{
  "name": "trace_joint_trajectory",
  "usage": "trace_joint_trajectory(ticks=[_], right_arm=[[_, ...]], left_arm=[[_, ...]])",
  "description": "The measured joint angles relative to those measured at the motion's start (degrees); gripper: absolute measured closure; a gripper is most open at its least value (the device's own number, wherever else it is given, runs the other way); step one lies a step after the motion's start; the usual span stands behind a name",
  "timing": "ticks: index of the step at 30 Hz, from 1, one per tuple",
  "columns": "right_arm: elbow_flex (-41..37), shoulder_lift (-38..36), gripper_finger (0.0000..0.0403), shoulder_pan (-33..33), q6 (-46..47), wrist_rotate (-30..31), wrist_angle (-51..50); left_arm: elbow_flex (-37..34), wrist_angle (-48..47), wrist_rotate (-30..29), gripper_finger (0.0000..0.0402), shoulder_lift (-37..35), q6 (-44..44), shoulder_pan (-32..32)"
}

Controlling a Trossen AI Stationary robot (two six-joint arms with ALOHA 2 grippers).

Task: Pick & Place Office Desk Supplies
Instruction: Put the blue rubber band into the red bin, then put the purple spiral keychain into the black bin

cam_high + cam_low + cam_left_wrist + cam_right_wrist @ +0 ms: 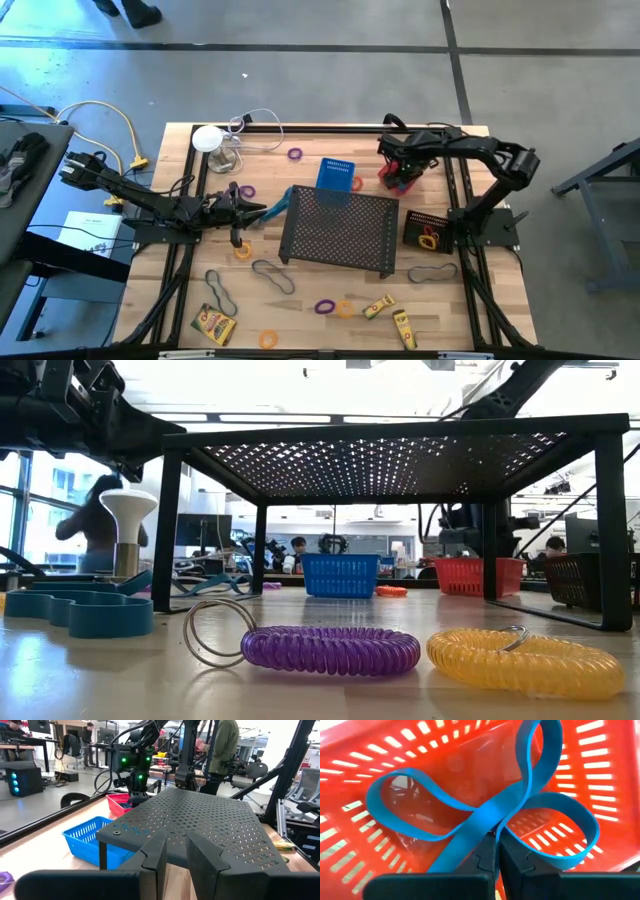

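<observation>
rubber band [485,815], a flat blue loop, sits pinched between the closed fingers of our right gripper [495,851], twisted into a figure-eight right over the red basket [380,780] at the far right part of the table [300,300]. from above we see that right gripper [403,168] hanging at the red basket [398,180], just beside the blue basket [337,173] and behind the black mesh stand [340,232]. our left gripper [175,855] waits high over the table at the left edge of that stand, its fingers a little apart and holding nothing, with another blue band [272,208] lying near it. closer to us, loose supplies lie spread over the wood: a purple coil ring [330,650] and an orange coil ring [525,660] near each other, dark band loops [272,276], and yellow crayon boxes [214,324] towards the near edge.
</observation>
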Motion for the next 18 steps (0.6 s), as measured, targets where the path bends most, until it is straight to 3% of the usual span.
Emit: trace_joint_trajectory(ticks=[14,18], right_arm=[[4.1,-6.2,0.0297,0.4,2.3,-1.3,-5.9],[5.0,-8.9,0.0290,1.7,3.7,0.9,-8.1]], left_arm=[[0.0,0.0,0.0,0.0335,0.0,0.0,0.0],[0.0,0.0,0.0,0.0335,0.0,0.0,0.0]])
